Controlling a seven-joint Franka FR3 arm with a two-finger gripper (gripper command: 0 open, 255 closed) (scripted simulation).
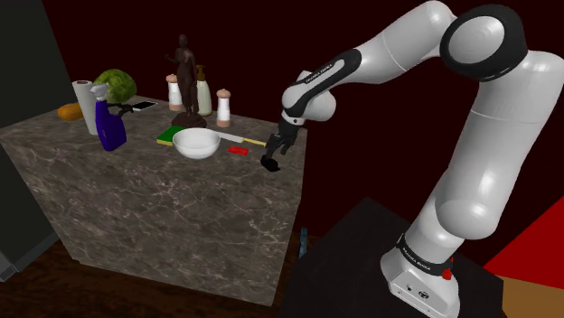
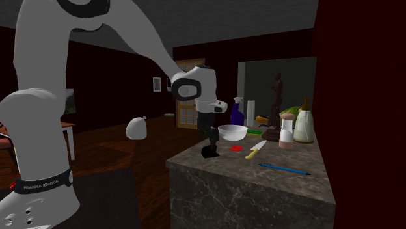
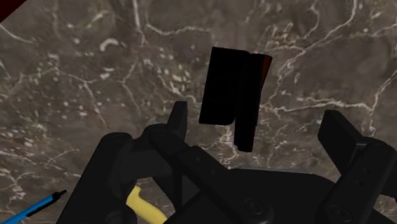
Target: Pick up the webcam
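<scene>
webcam (image 3: pixel 230 89): small, likely light, rigid, slick; at bowl's (image 1: pixel 196 143) 4 o'clock, shoulder view
gripper (image 1: pixel 273 150): spread wide, empty
hold: its narrow sides

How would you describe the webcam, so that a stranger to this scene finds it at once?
Look at the dark veined counter, at the corner nearest the robot's stand. There, directly below the gripper, sits the webcam. It is small and all black, unlike the red block and the white bowl nearby.
</scene>
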